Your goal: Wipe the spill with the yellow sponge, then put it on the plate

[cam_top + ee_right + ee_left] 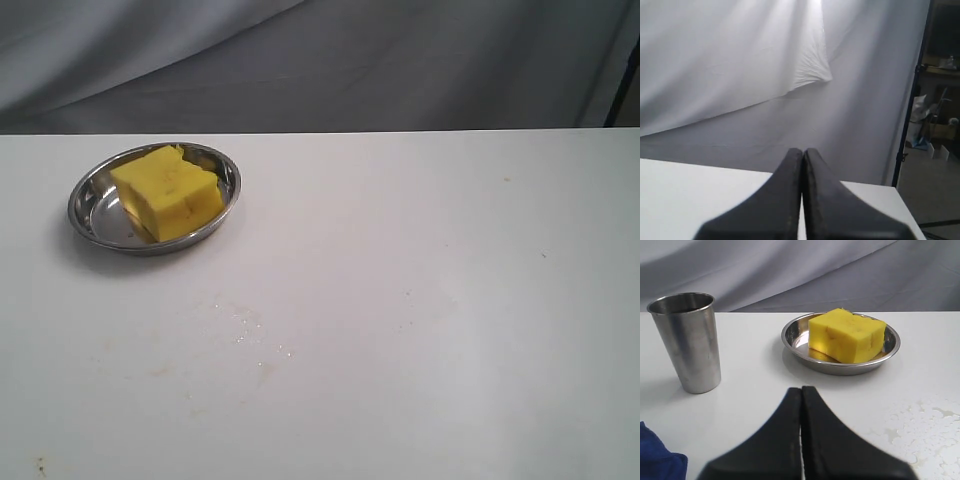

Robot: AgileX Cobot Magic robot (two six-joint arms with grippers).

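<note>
The yellow sponge (167,191) (846,334) lies inside the steel plate (84,203) (790,335) at the table's far left. No amber puddle shows; only a pale wet smear with small droplets (250,335) (920,427) marks the white table in front of the plate. My left gripper (801,389) is shut with nothing in it, hovering short of the plate, apart from the sponge. My right gripper (803,150) is shut and empty too, pointing over the table edge at the grey backdrop. Neither arm appears in the exterior view.
An upright steel cup (686,342) stands on the table beside the plate in the left wrist view. A blue cloth (657,457) lies at that view's corner. A dark stand pole (912,95) rises past the table's end.
</note>
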